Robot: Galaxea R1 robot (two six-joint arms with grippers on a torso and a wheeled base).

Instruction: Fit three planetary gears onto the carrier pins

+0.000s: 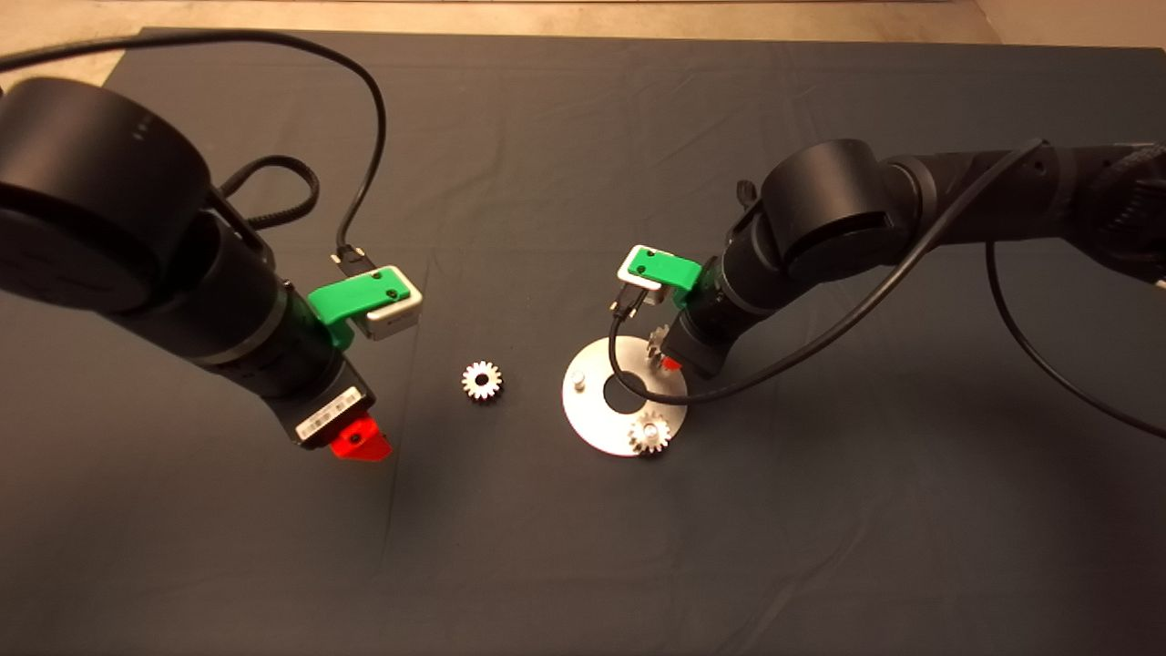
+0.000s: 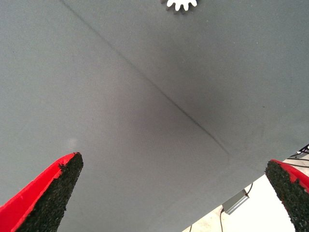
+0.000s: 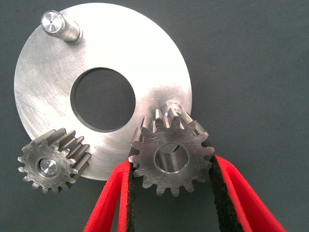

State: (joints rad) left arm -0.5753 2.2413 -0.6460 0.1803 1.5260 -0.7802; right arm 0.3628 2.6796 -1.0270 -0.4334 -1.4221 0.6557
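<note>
Dark grey mat (image 1: 583, 547) covering the table, w/ fold creases running across it (image 2: 159, 92). Beige floor (image 1: 547, 16) showing past the far edge. Left wrist view: pale floor, a small grey box (image 2: 236, 202) and thin cables lying beyond the mat's edge.

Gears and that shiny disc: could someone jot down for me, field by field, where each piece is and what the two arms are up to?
disc: flat on the mat
seated gear: on a pin
held gear: in the right gripper fingers, above a second pin, not yet on it
bare pin: no gear
loose gear: on the mat, left of the disc
left gripper: open above bare mat, holding nothing
</note>
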